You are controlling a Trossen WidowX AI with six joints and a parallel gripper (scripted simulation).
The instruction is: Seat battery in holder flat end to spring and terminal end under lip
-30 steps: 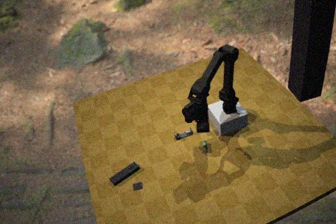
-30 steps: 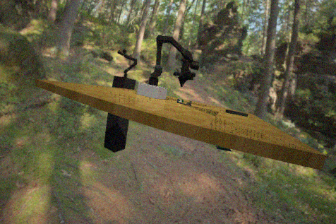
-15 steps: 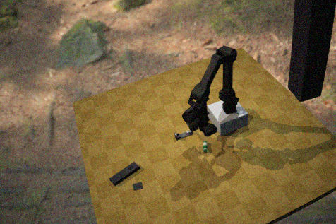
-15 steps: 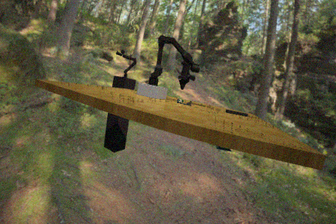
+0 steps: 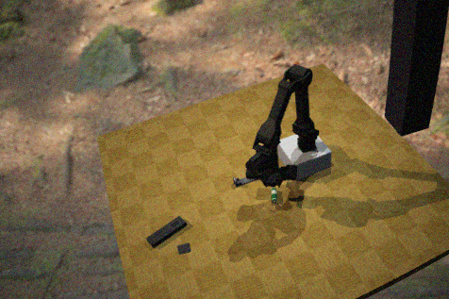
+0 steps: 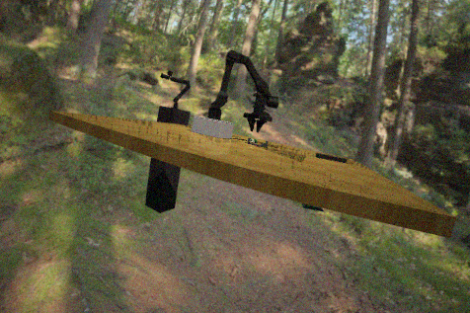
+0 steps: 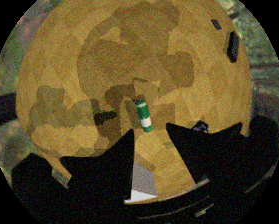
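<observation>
A green battery with a white band (image 5: 274, 195) (image 7: 144, 116) is on the table, beyond the fingertips in the wrist view; whether it lies or stands is not certain. My gripper (image 6: 255, 130) (image 7: 150, 128) is partly open, with nothing held, and hangs a little above the battery. The dark holder (image 5: 242, 181) is on the table to the left of the battery in the top view, its near part covered by the gripper. In the wrist view only a bit of the holder (image 7: 201, 127) shows behind the right finger. Its spring and lip cannot be made out.
A long black bar (image 5: 166, 231) (image 6: 331, 158) (image 7: 233, 47) and a small dark square (image 5: 184, 248) (image 7: 216, 24) are toward the table's left side in the top view. The pale block (image 5: 313, 164) (image 6: 212, 127) (image 7: 144, 180) under the arm is close behind the battery.
</observation>
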